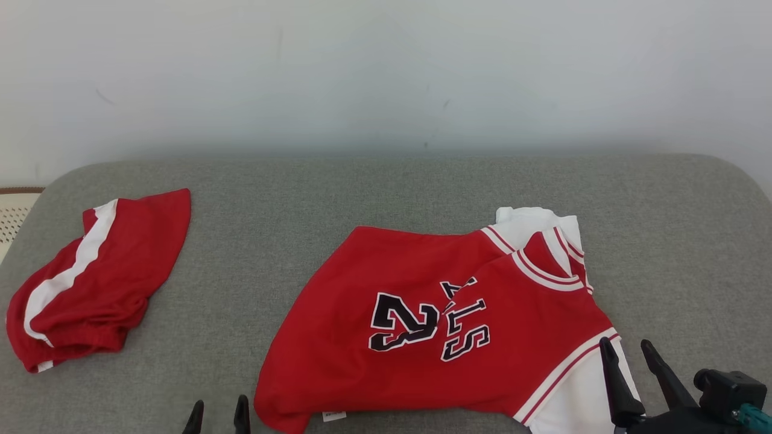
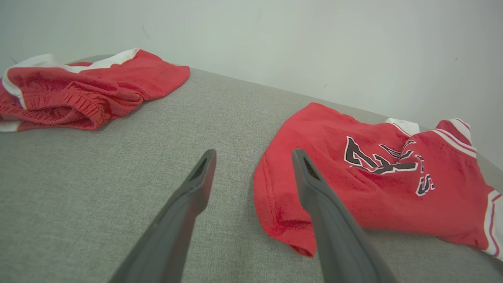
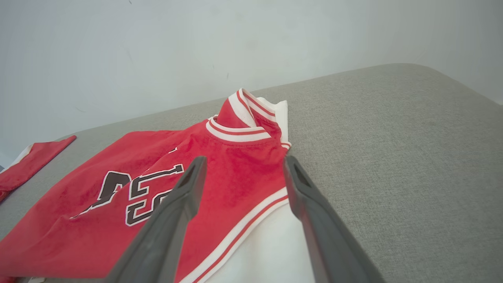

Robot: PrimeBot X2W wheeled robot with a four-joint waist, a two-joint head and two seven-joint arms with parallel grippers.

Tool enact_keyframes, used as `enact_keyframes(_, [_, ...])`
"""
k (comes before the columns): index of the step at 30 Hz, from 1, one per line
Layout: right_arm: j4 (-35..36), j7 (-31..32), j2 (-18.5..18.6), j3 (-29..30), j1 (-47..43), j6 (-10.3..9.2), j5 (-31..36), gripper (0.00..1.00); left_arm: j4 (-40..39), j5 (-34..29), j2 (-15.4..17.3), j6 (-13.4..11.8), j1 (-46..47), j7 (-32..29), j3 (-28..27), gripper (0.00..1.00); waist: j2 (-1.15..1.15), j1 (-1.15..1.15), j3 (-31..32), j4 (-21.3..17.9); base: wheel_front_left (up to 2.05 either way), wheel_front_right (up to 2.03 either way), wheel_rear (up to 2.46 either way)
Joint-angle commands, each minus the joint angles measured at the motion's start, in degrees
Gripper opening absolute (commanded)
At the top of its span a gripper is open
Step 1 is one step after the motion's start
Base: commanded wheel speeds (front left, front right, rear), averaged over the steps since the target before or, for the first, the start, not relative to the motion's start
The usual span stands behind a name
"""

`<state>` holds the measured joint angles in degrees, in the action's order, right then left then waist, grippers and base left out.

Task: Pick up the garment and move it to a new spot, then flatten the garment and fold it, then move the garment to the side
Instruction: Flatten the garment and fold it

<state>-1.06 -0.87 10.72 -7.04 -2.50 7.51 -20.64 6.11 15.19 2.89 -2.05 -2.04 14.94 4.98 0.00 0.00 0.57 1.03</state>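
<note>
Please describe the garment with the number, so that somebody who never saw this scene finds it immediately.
On the grey padded surface before the pale wall lie two red garments. Take the larger one, the jersey, right of centre. Unlike the shorts at the left, which bear only a white stripe, it carries a black 23 and white sleeves.

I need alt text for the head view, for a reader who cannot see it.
A red jersey numbered 23 lies rumpled on a grey cushion, with red shorts to its left. The open right tool is near the jersey's white sleeve.
</note>
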Motion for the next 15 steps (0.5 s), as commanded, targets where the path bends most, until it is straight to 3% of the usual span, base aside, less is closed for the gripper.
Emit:
enact_keyframes(1, [-0.3,-0.4,0.0,-0.4,0.6,-0.04,0.3,1.00,1.1,-0.1,0.0,0.5,0.1,0.2,0.1,1.00,0.00,0.00,-0.1,-0.2,0.00,0.00,0.00])
enact_keyframes(15, [-2.4,-1.3,0.5,-2.5,3.0,-0.04,-0.3,1.00,17.9,1.1,0.3,4.7,7.2,0.2,2.7,1.00,0.00,0.00,-2.1,-3.4,0.00,0.00,0.00])
